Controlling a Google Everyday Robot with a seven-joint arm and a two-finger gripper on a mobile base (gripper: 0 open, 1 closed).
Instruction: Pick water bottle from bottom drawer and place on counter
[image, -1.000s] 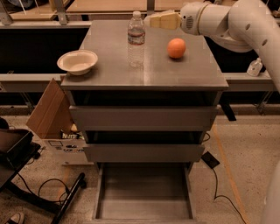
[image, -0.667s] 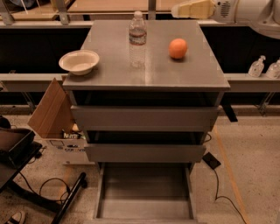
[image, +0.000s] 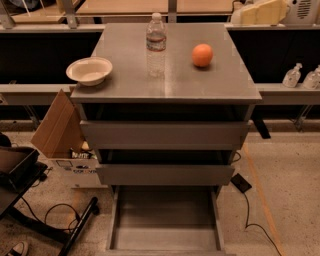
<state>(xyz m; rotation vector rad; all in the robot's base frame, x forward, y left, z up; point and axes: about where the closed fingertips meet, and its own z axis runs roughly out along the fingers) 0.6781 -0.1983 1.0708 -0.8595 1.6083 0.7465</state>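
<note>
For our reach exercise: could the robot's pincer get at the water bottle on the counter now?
Probably yes. The pincer hangs beyond the counter's far edge, on the orange's side; the water bottle stands upright in the open, and the orange sits low beside the path.

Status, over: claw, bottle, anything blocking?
Claw high at top right, beyond the counter's back edge, apart from the bottle. Water bottle upright on counter, between bowl and orange. Bottom drawer open. Nothing in the way.

Pale-yellow gripper (image: 252, 15) top right, white housing (image: 303, 10)
</note>
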